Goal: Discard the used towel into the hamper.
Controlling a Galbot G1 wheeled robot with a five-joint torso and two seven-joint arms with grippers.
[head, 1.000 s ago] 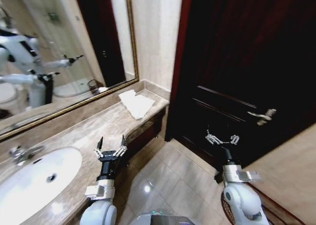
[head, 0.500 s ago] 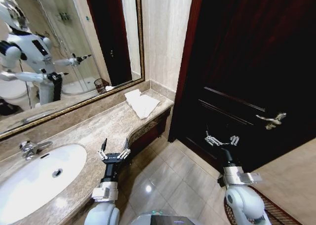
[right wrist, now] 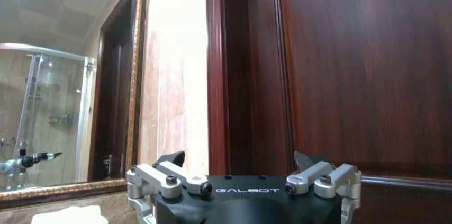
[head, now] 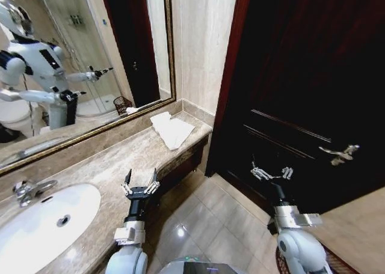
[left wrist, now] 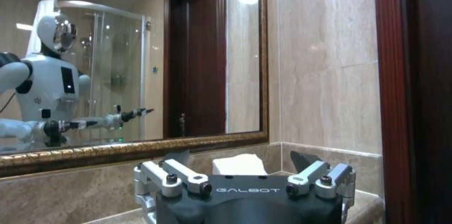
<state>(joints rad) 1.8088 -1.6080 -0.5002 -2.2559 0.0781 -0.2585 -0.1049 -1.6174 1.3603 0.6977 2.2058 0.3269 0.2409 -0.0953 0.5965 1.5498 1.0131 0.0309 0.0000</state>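
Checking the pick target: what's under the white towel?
The towel lies flat on the marble counter, at its end near the door. Whether anything lies beneath it cannot be seen. Both grippers hang apart from it.

**Our white shells and black wrists**

Our two arms end in glossy white rounded shells, each followed by a pale grey metal clamp collar and a slim black wrist segment. The left gripper (head: 139,182) has a black body with silver-grey knuckle links and dark pointed fingertips; the right gripper (head: 272,172) is built the same, with silver linkages. Up close, each black gripper housing carries white "GALBOT" lettering and dark round screws set in the grey finger brackets. Between the arms sits a grey-white torso edge with a small green light.
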